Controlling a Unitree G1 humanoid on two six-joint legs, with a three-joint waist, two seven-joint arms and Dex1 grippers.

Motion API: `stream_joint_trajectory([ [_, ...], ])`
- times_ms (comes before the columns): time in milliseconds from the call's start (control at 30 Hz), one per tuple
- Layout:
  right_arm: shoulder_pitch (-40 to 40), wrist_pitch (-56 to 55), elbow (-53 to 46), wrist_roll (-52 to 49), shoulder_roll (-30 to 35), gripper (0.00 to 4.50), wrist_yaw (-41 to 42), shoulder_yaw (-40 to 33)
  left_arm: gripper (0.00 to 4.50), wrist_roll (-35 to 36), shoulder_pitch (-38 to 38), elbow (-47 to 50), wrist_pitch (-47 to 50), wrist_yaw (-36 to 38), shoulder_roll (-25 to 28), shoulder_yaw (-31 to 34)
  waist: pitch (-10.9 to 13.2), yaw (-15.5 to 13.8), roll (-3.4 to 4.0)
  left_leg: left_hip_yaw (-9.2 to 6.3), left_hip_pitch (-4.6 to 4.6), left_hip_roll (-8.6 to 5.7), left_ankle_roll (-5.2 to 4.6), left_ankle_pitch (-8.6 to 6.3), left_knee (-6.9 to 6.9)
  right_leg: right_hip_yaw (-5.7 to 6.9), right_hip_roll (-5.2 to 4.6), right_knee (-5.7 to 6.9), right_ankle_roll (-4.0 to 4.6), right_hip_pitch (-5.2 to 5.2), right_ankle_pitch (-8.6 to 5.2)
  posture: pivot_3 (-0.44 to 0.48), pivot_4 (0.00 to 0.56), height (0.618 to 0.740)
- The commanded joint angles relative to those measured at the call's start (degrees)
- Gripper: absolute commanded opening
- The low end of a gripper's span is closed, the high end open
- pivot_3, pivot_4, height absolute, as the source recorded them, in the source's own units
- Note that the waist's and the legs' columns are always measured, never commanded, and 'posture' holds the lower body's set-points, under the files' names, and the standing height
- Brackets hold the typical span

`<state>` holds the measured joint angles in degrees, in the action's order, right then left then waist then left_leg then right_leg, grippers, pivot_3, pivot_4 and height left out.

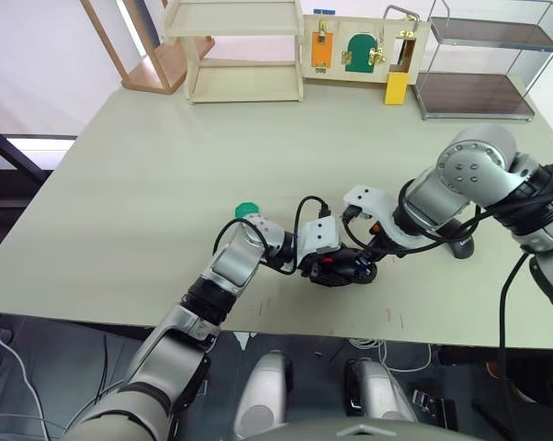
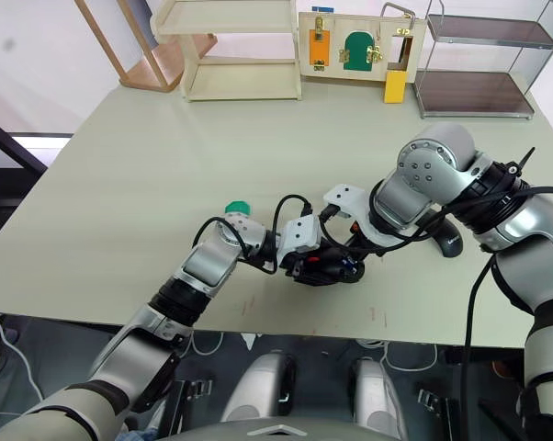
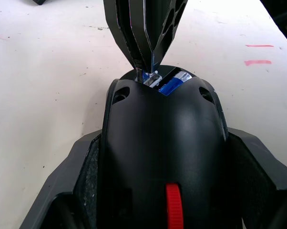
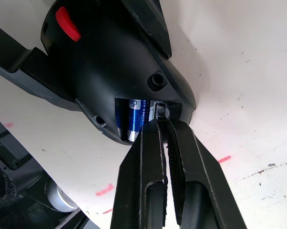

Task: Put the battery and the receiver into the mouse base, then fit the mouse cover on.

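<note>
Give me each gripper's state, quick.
Left gripper: shut on the mouse base.
Right gripper: shut, tips at the base's slot beside the battery.

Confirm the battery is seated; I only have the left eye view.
Observer: The right wrist view shows the small blue cylindrical battery lying in the open bay of the black plastic mouse base.
Operator: Report the right claw.
Observer: The right claw pinches a small silvery piece at the slot beside the battery.
Operator: Check the left claw.
Observer: The left wrist view shows the left claw clamping the base on both sides.
</note>
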<state>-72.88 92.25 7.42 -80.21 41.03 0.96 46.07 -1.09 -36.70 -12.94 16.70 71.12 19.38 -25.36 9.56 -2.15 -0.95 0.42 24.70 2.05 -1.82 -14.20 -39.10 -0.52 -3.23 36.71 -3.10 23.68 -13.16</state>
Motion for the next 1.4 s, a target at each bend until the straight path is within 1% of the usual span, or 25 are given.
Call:
stream_joint_trajectory([
  [33, 1.2, 0.25, 0.3, 0.1, -0.45, 0.0, -0.66, -0.92, 2.97, -2.4, 2.58, -2.71, 2.59, 0.04, -0.59, -5.07, -0.03, 0.02, 0.0, 0.0, 0.0, 0.0, 0.0, 0.0, 0.0, 0.0, 0.0, 0.0, 0.0, 0.0, 0.0, 0.0, 0.15, 0.74],
  [167, 1.65, 0.25, 0.6, -0.74, -0.29, 0.0, -1.11, -0.79, 2.97, -2.41, 2.62, -2.63, 2.67, -0.05, -0.72, -5.11, -0.1, 0.03, 0.04, 0.0, -0.01, 0.0, 0.0, 0.0, 0.0, 0.0, 0.0, 0.0, 0.0, 0.0, 0.0, 0.0, 0.15, 0.74],
  [333, 0.62, 0.25, 0.87, -1.9, 0.52, 0.0, -0.57, 1.86, 2.97, -2.45, 2.56, -2.77, 2.55, -0.01, -0.78, -5.14, -0.15, 0.03, 0.09, 0.0, -0.01, 0.0, 0.0, 0.0, 0.0, 0.0, 0.0, 0.0, 0.0, 0.0, 0.0, 0.0, 0.15, 0.74],
  [433, -0.16, 0.25, 2.3, -2.51, -0.24, 0.0, -0.79, 2.11, 2.97, -2.51, 2.48, -2.81, 2.54, -0.01, -0.86, -5.18, -0.16, 0.03, 0.1, 0.0, 0.0, 0.0, 0.0, 0.0, 0.0, 0.0, 0.0, 0.0, 0.0, 0.0, 0.0, 0.0, 0.15, 0.74],
  [533, -1.43, 0.25, 4.1, -4.04, -0.89, 0.0, -0.99, 2.95, 2.97, -2.56, 2.45, -2.87, 2.49, -0.02, -0.86, -5.21, -0.19, 0.04, 0.13, 0.01, -0.01, 0.0, 0.0, 0.0, 0.0, 0.0, 0.0, 0.0, 0.0, 0.0, 0.0, 0.0, 0.15, 0.74],
  [767, -5.93, 0.25, 7.23, -8.28, -1.21, 0.0, -1.31, 7.97, 2.97, -2.69, 2.15, -3.3, 2.14, 0.14, -0.95, -5.31, -0.18, -0.02, 0.16, -0.02, 0.03, -0.01, 0.0, 0.0, 0.01, 0.02, -0.01, -0.03, 0.0, 0.0, 0.0, 0.0, 0.15, 0.74],
  [1033, -9.63, 0.25, 10.62, -8.81, -3.2, 0.0, -1.32, 10.91, 2.97, -2.89, 1.91, -4.02, 1.79, 0.16, -1.3, -5.45, -0.18, -0.02, 0.17, -0.02, 0.06, -0.03, -0.04, -0.02, 0.02, 0.04, -0.03, -0.08, 0.0, 0.0, 0.0, 0.0, 0.15, 0.74],
  [1400, -13.14, 0.25, 13.92, -8.44, -5.31, 0.0, -0.04, 12.43, 2.97, -3.0, 2.15, -3.91, 1.63, 0.28, -1.35, -5.71, -0.17, -0.01, 0.18, -0.03, 0.05, -0.03, -0.04, -0.02, 0.02, 0.06, -0.02, -0.07, 0.0, 0.0, 0.0, 0.0, 0.15, 0.74],
])
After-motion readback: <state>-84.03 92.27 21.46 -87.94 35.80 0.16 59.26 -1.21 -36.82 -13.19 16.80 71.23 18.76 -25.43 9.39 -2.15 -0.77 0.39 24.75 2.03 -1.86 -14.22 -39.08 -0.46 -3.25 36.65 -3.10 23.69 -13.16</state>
